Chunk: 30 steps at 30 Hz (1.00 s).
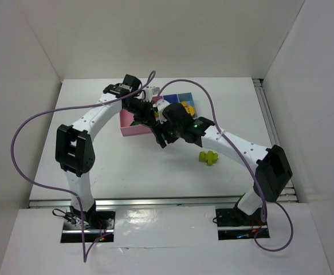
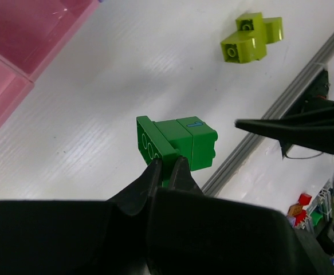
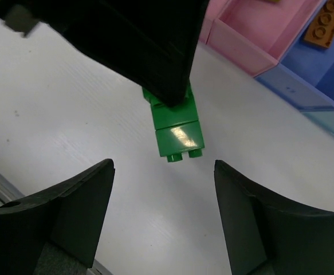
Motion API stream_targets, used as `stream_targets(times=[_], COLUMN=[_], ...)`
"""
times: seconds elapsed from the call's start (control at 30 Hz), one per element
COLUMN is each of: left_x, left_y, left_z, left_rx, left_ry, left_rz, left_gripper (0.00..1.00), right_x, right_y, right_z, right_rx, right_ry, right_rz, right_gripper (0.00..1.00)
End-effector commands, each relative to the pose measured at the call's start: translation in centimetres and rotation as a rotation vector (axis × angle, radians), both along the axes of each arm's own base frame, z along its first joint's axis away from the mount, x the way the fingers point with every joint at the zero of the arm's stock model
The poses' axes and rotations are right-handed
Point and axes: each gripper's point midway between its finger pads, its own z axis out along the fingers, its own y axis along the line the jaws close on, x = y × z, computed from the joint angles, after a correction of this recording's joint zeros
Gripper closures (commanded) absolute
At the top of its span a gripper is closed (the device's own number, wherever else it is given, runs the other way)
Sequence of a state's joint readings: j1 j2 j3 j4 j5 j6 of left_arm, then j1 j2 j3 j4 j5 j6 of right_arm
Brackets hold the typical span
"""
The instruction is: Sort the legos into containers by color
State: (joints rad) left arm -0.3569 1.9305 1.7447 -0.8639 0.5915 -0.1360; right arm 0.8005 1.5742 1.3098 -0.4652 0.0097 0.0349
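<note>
Edge grip in a crowded spot

The left hand [image 2: 167, 169] pinches the dark green lego [image 2: 184, 143] by one edge only, near the pink bin [image 3: 252, 40]. The lego could twist loose, or be knocked by the spread right hand [image 3: 162, 167] facing it.
</note>
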Motion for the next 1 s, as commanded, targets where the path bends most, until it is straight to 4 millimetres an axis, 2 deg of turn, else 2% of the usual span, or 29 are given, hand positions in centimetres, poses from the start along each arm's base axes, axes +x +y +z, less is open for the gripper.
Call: stream_targets(times=[0.0, 0.1, 0.2, 0.37, 0.47, 0.5, 0.6, 0.73, 0.8, 0.83, 0.9, 0.97], left_x=[-1.4, -1.7, -1.7, -1.9, -1.9, -1.9, -1.8, -0.9, 0.1, 0.5, 0.8, 1.7], left_y=[-0.8, -0.8, -0.8, -0.7, -0.7, -0.7, -0.6, 0.3, 1.1, 1.0, 1.5, 2.2], left_z=[3.0, 3.2, 3.2, 2.8, 2.8, 2.8, 2.8, 1.4, 0.7, 0.4, -0.2, 0.0], left_rx=[-0.089, -0.097, -0.097, -0.094, -0.094, -0.094, -0.087, -0.028, -0.018, -0.014, -0.017, -0.002], left_ry=[-0.048, -0.052, -0.052, -0.042, -0.042, -0.042, -0.038, -0.012, 0.003, 0.005, 0.018, 0.005], left_rz=[-0.070, -0.083, -0.083, -0.082, -0.082, -0.082, -0.072, -0.002, 0.055, 0.069, 0.099, 0.143], left_gripper=[1.00, 1.00, 1.00, 1.00, 1.00, 1.00, 1.00, 1.00, 1.00, 1.00, 1.00, 1.00], right_x=[1.4, 1.9, 2.6, 3.4, 3.6, 3.7, 3.5, 2.6, 1.9, 2.0, 1.7, 1.5], right_y=[-0.1, -0.1, 0.5, 1.3, 1.8, 1.9, 1.5, 0.4, -0.1, -0.2, -0.4, -0.7], right_z=[-0.2, -0.8, -0.9, -0.9, -0.8, -0.1, 0.4, 1.6, 1.0, 1.4, 1.3, 1.5], right_rx=[-0.011, -0.032, -0.028, -0.016, -0.005, 0.012, 0.035, 0.072, 0.078, 0.082, 0.088, 0.102], right_ry=[-0.053, -0.054, -0.065, -0.077, -0.078, -0.094, -0.101, -0.112, -0.088, -0.098, -0.091, -0.087], right_rz=[-0.054, -0.057, -0.064, -0.065, -0.058, -0.059, -0.081, -0.108, -0.126, -0.134, -0.141, -0.163], right_gripper=[0.24, 0.28, 0.39, 0.43, 0.54, 0.60, 0.70, 0.78, 0.78, 0.78, 0.87, 0.87])
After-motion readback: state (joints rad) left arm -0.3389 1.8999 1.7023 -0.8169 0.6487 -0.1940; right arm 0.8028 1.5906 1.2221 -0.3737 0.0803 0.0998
